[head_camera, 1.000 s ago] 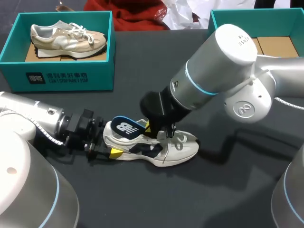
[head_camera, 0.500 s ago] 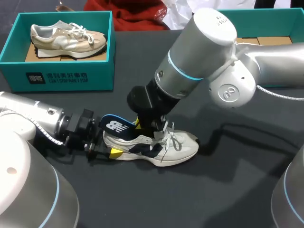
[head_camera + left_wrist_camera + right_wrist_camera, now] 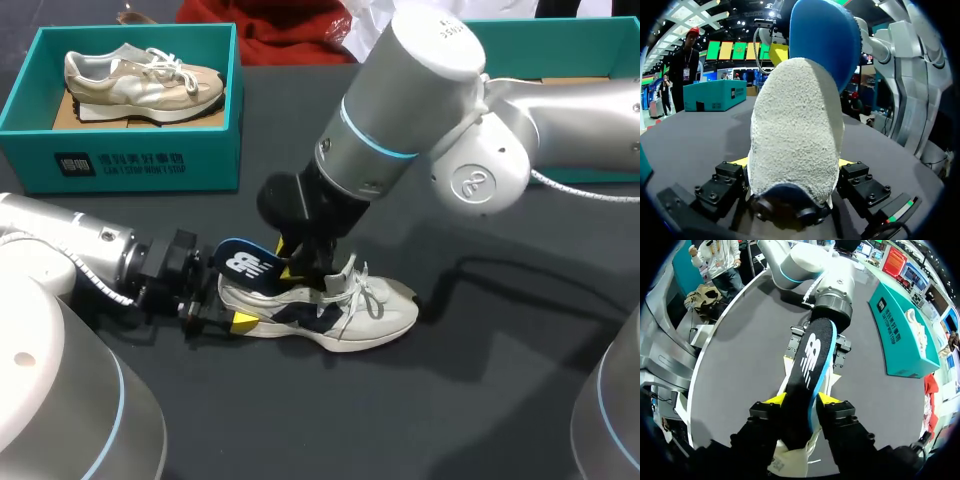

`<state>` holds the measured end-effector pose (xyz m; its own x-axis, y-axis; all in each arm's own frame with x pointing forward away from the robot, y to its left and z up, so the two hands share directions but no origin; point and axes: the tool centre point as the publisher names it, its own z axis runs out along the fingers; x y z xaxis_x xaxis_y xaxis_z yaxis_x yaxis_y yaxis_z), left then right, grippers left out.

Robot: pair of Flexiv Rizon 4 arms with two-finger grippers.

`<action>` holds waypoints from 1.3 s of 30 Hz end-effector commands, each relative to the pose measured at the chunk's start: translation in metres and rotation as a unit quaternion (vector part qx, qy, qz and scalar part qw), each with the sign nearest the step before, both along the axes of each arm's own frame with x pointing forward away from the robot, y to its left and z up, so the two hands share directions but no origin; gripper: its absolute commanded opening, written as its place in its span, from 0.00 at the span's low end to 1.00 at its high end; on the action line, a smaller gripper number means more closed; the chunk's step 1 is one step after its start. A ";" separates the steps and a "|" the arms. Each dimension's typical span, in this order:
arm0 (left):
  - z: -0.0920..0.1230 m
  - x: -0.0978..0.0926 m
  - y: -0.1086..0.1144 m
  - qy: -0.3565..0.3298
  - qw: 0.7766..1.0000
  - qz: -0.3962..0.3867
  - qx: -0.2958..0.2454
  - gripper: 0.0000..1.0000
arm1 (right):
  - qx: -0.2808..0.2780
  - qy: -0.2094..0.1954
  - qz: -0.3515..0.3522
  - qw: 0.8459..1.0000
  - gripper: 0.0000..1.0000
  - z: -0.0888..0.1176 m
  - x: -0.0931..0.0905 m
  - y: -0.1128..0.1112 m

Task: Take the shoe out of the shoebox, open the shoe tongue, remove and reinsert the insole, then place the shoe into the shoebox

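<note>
Right gripper (image 3: 799, 399) pinches the insole (image 3: 812, 355) from both sides, its heel end lifted out of the shoe (image 3: 330, 310); left gripper (image 3: 792, 162) clamps the shoe's heel on the table (image 3: 480, 400); if the insole's front snags inside, the pull could drag the shoe from that clamp, or the pinch could slip.
</note>
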<state>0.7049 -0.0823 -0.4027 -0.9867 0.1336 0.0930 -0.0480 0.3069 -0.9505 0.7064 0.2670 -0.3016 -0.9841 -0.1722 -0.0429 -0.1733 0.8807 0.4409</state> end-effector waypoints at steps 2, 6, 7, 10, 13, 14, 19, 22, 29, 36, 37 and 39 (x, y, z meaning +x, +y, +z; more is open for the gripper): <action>-0.003 0.001 -0.001 0.000 1.000 0.000 0.000 0.00 | -0.006 0.028 0.003 1.000 0.31 0.009 0.009 0.005; -0.003 0.001 -0.001 0.000 1.000 0.000 0.000 0.00 | -0.016 0.062 0.001 0.998 0.34 0.014 0.016 0.009; -0.003 0.001 -0.001 0.000 1.000 0.000 0.000 0.00 | -0.020 0.072 -0.003 0.997 0.31 0.015 0.017 0.009; -0.003 0.001 -0.001 0.000 1.000 0.000 0.000 0.00 | -0.021 0.099 -0.011 0.995 0.27 0.017 0.021 0.008; -0.003 0.001 -0.001 0.000 1.000 0.000 0.000 0.00 | -0.023 0.128 -0.014 0.991 0.27 0.018 0.024 0.008; -0.003 0.001 -0.001 0.000 1.000 0.000 0.000 0.00 | -0.022 0.141 -0.015 0.990 0.27 0.019 0.025 0.009; -0.003 0.001 -0.001 0.000 1.000 0.000 0.000 0.00 | -0.021 0.185 -0.011 0.983 0.27 0.017 0.027 0.011; -0.003 0.001 -0.001 0.000 1.000 0.000 0.000 0.00 | -0.015 0.206 -0.009 0.978 0.34 0.016 0.026 0.013; -0.003 0.001 -0.001 0.000 1.000 0.000 0.000 0.00 | -0.006 0.239 -0.028 0.971 0.34 0.019 0.019 0.013; -0.003 0.001 -0.001 0.000 1.000 0.000 0.000 0.00 | 0.024 0.262 -0.026 0.964 0.32 0.018 0.020 0.017; -0.003 0.001 -0.001 0.000 1.000 0.000 0.000 0.00 | 0.028 0.265 -0.029 0.963 0.32 0.017 0.020 0.018; -0.003 0.001 -0.001 0.000 1.000 0.000 0.000 0.00 | 0.037 0.271 -0.030 0.962 0.35 0.015 0.019 0.020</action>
